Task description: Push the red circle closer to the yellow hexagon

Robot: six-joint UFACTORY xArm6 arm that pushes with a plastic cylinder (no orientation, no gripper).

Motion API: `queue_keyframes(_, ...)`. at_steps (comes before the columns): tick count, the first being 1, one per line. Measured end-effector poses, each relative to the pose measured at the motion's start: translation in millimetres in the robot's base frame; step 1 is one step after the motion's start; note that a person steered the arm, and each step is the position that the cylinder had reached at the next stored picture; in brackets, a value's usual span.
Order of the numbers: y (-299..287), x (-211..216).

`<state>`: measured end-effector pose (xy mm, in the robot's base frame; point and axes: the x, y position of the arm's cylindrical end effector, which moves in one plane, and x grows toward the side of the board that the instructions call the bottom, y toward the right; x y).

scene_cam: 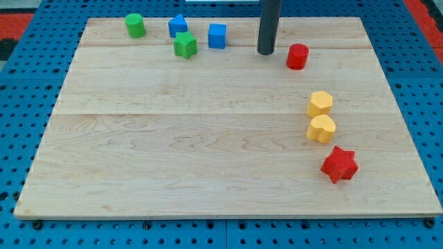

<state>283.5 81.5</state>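
The red circle (297,56) stands near the view's top right on the wooden board (173,138). The yellow hexagon (320,104) lies below it and slightly to the right, about a block's width or two away. My tip (266,52) rests on the board just left of the red circle, with a small gap between them. The dark rod rises from it out of the view's top.
A yellow heart-like block (322,128) sits just below the hexagon, and a red star (339,164) below that. At the view's top left are a green cylinder (135,25), a blue triangular block (178,26), a green star (185,45) and a blue cube (217,35).
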Motion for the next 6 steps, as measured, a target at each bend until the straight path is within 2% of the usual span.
queue_keyframes(1,35,8)
queue_keyframes(3,52,-3)
queue_keyframes(6,57,61)
